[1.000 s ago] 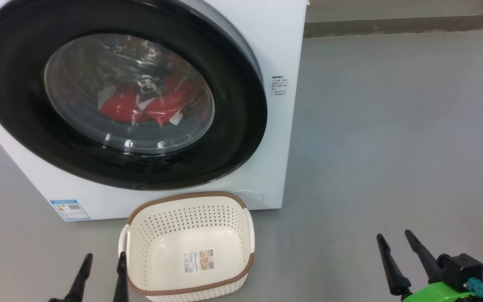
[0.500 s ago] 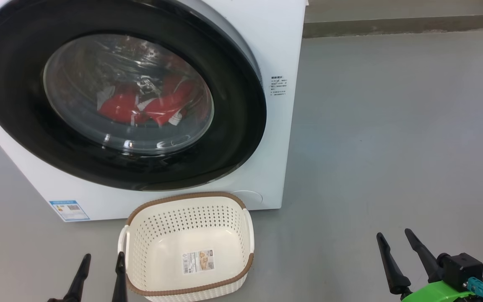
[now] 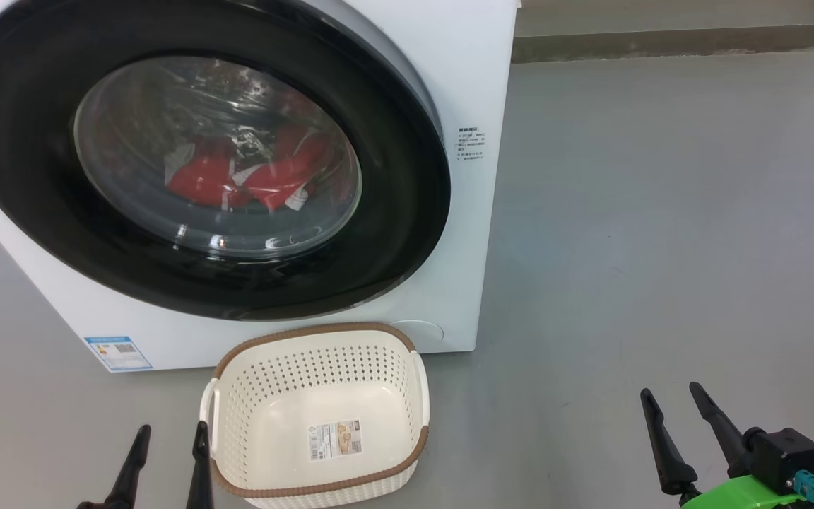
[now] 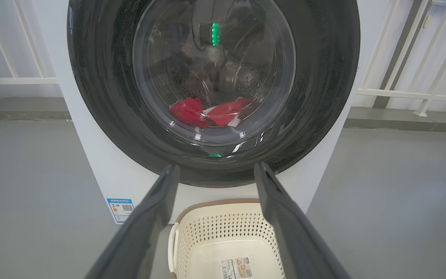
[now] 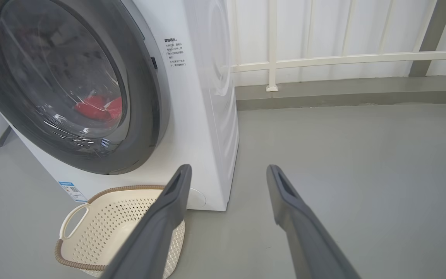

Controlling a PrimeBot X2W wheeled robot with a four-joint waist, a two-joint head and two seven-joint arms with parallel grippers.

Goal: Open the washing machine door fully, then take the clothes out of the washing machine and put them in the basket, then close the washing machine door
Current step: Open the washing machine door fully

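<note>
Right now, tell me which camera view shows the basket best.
The head view: almost the whole basket shows from above, rim, both handles and bottom label. The left wrist view cuts off its near part, and the left gripper covers one side. In the right wrist view the right gripper hides one end.

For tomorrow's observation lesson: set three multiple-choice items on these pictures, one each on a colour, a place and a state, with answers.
1. The rim of the basket is: A brown; B green; C black.
2. The clothes lie: A in the basket; B on the floor; C inside the washing machine, behind the glass of its door.
3. The left gripper is: A shut on a garment; B open and empty; C shut on a basket handle.
Answers: 1 A, the woven-look band is brown. 2 C, red cloth shows through the glass. 3 B, its fingers stand apart with nothing between them.
</note>
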